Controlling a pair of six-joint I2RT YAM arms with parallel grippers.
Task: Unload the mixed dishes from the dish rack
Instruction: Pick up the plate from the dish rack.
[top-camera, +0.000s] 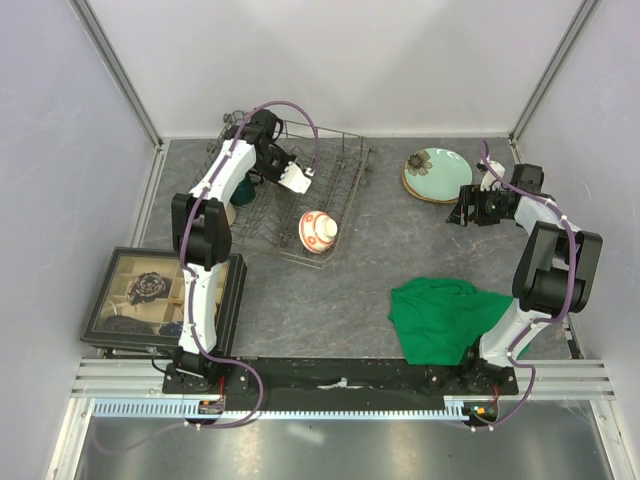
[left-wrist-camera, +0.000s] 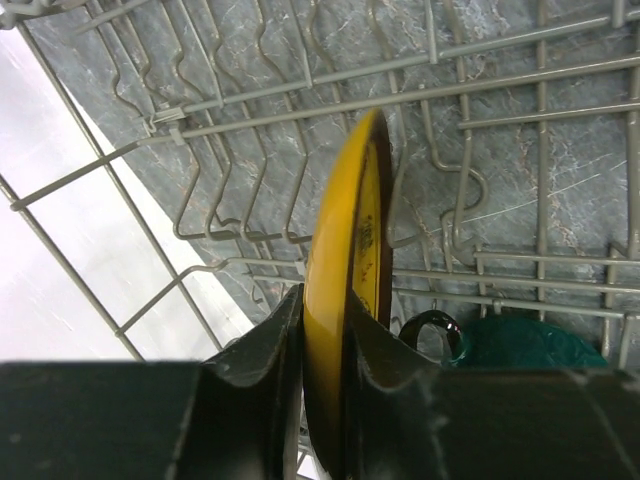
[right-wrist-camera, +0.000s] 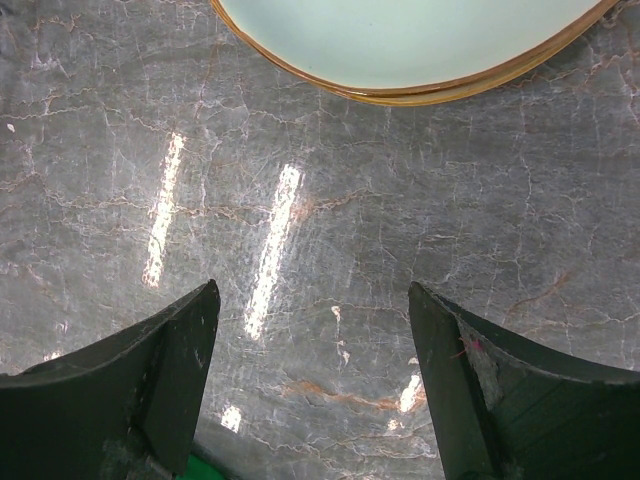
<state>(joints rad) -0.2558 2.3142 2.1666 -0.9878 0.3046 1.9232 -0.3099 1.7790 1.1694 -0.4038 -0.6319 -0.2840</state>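
Left pincer (left-wrist-camera: 325, 305) clamps the yellow-patterned plate (left-wrist-camera: 340, 220), which stands on edge between the dish rack (left-wrist-camera: 300, 112) tines. Its rim points straight away from the pincer. Right pincer (right-wrist-camera: 312, 300) wide, empty.

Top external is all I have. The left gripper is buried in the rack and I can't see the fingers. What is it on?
Observer: In the left wrist view, the left gripper is clamped on the rim of the yellow-patterned plate, which stands on edge in the dish rack.
Operator: Anything close behind it?
Observer: The dark green mug sits just past the plate, handle toward it.
Operator: Right side?
Observer: The right gripper is open and empty over bare table. The pale mint-green plate lies just ahead of its fingertips.
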